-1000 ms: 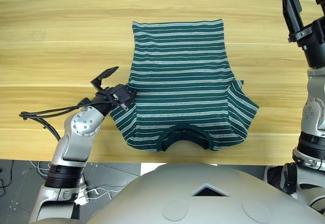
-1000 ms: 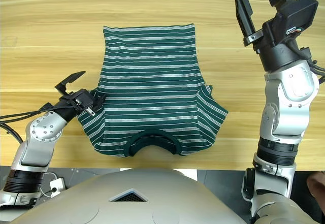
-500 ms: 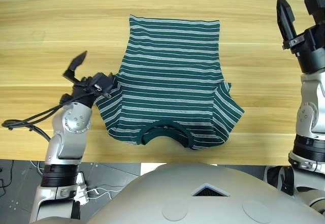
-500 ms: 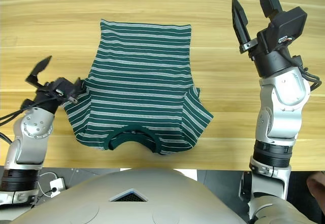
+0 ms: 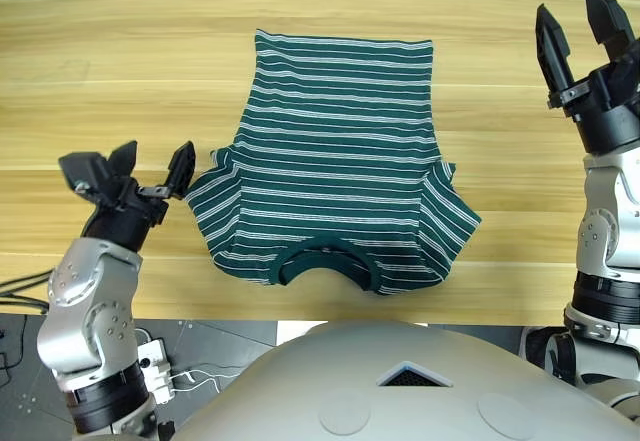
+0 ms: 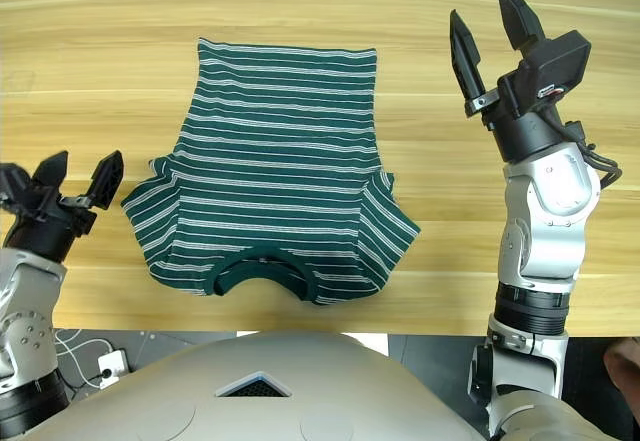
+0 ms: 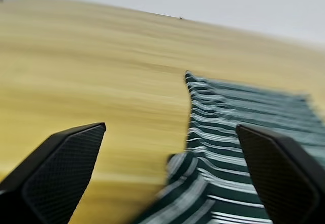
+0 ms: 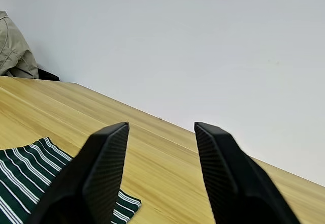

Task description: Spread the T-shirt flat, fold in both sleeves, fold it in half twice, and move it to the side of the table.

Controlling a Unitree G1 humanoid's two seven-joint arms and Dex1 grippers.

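Green cloth: a dark green short-sleeved T-shirt with thin white stripes (image 5: 335, 161) is lying near the front edge of the pale wooden surface (image 5: 120, 61). Its collar (image 5: 330, 261) is facing the robot, its hem (image 5: 345, 43) is pointing away, and its body is lying mostly flat.

Sleeves: the left sleeve (image 5: 212, 196) and right sleeve (image 5: 455, 211) are sticking out to either side, a little rumpled. Neither is folded in yet.

Left pincer (image 5: 158, 156): it is hovering just beside the left sleeve, apart from the cloth. Its fingers are spread wide and gripping nothing.

Right pincer (image 6: 482, 9): it is standing raised over bare wood, well apart from the shirt's right side. Its fingers are parted wide and carrying nothing.

Handling: the thin, limp knit is likely to sag, stretch and drag its lower layer along if tugged. The safest hold is looking like a pinch on a sleeve's outer cuff edge, lifting low and laying it across the chest.

Change: a second ago the left pincer was sitting at the edge of the left sleeve. Now it is drawn back clear of the fabric, and the whole shirt is lying farther to the left. The right pincer is staying up and open.
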